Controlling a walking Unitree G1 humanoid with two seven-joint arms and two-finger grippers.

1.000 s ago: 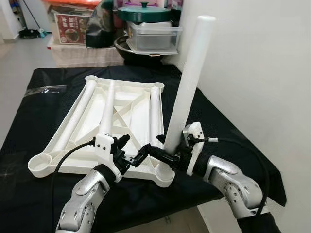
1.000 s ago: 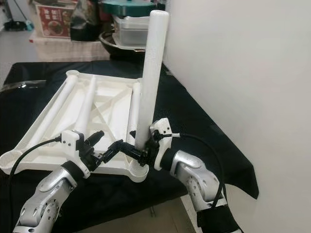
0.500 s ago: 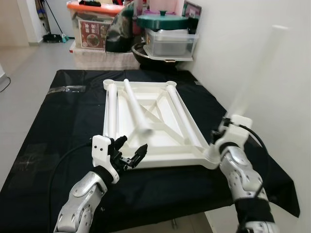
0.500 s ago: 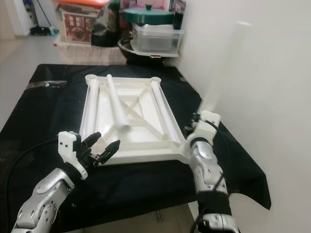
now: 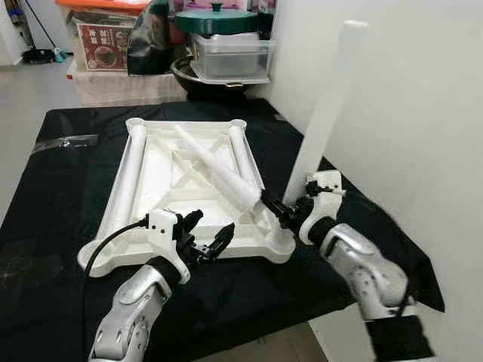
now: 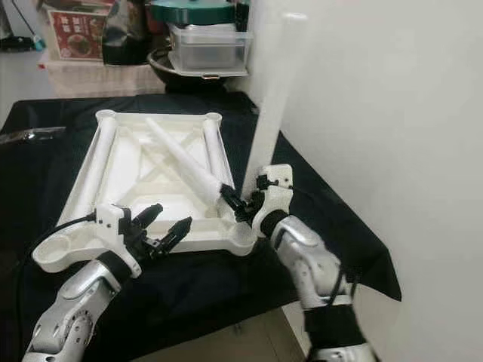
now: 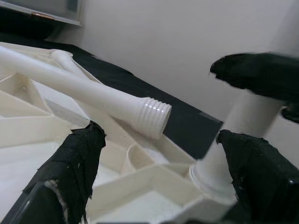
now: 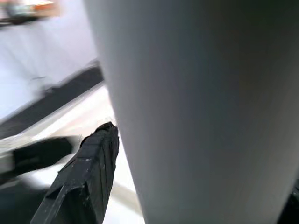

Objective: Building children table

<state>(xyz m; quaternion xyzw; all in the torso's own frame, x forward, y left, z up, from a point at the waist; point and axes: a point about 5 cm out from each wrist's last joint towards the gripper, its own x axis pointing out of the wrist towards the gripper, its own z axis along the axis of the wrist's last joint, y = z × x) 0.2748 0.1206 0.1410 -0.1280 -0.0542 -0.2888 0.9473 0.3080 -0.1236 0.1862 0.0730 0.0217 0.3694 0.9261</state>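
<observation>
Where a black cloth covers the worktop [image 5: 45,226], a white plastic children's tabletop [image 5: 155,170] lies upside down, its ribbed underside facing up. It has a round socket at each corner. One white table leg [image 5: 321,124] stands upright in the near right corner socket, close to a white wall [image 5: 407,105]. The right gripper [image 5: 283,213] is at the base of this standing leg, its black fingers [image 8: 86,175] set either side of the tube and holding it. In the right wrist view the pale tube sits directly against one black finger.

Three more legs lie loose on the tabletop. One leg [image 5: 127,177] runs along the left edge, another [image 5: 243,157] along the right edge. A third leg [image 5: 219,170] lies diagonally across the middle, and its threaded end [image 7: 154,116] points toward the near right corner.

The left gripper [image 5: 207,240] hovers at the near edge of the tabletop, to the left of the standing leg. Its fingers are spread apart and hold nothing.

Beyond the worktop are a clear plastic box [image 5: 230,56], a dark green lidded pot [image 5: 219,19] and a cardboard box [image 5: 102,45].
</observation>
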